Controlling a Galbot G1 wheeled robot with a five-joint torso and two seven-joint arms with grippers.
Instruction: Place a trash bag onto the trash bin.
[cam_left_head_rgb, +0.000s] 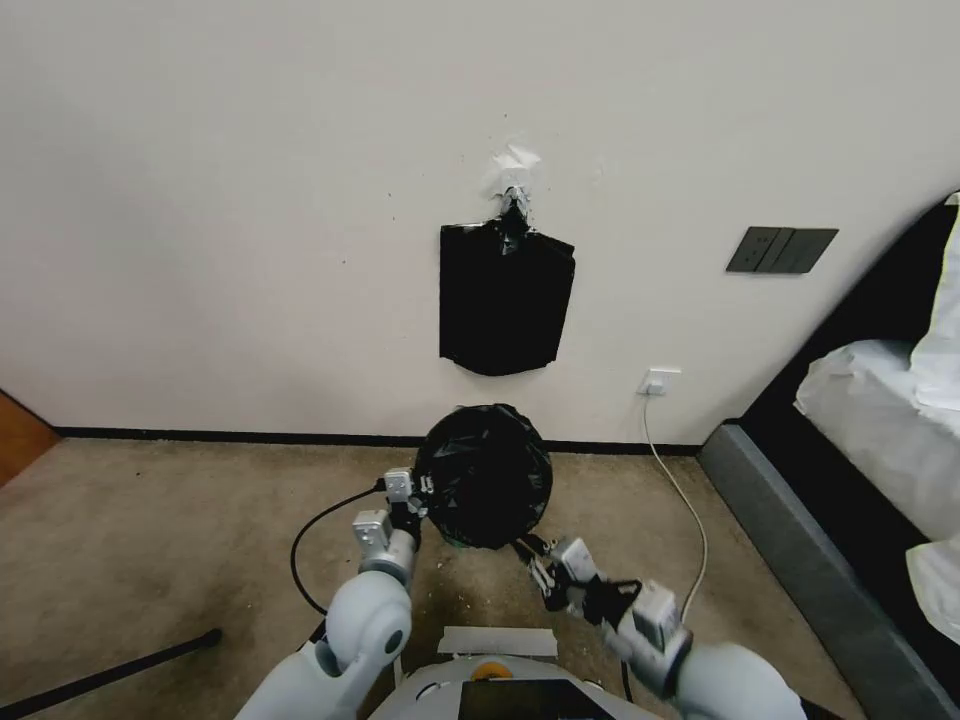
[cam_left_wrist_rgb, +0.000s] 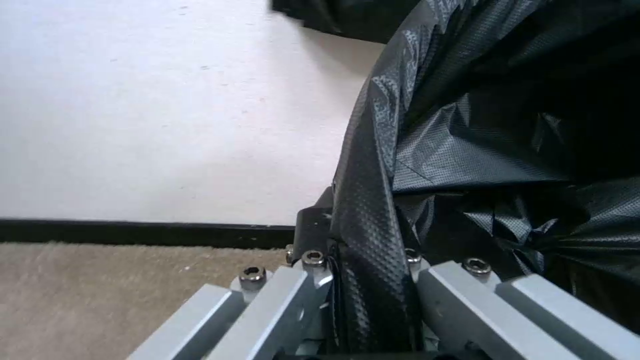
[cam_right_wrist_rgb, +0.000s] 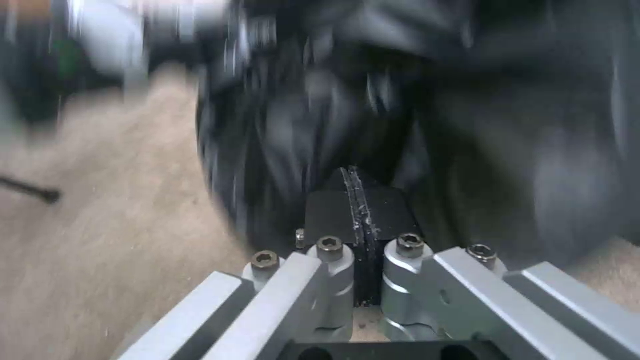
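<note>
The left gripper (cam_left_head_rgb: 425, 490) pinches a fold of the trash bag (cam_left_head_rgb: 484, 474) at its left edge, fingers clamped on the film. The bag sits draped over the trash bin, mouth facing up, against the wall; the bin itself is hidden beneath. The right gripper (cam_left_head_rgb: 530, 553) is near the bag's lower right, jaws pressed together, apparently on nothing, though blur obscures detail.

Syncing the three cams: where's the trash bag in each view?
Head view: trash bag at centre, near the wall's foot, between both arms.
Left wrist view: it rises from the left tool, shut on its edge.
Right wrist view: blurred black mass beyond the shut right tool.
Shared landmark: beige carpet.
</note>
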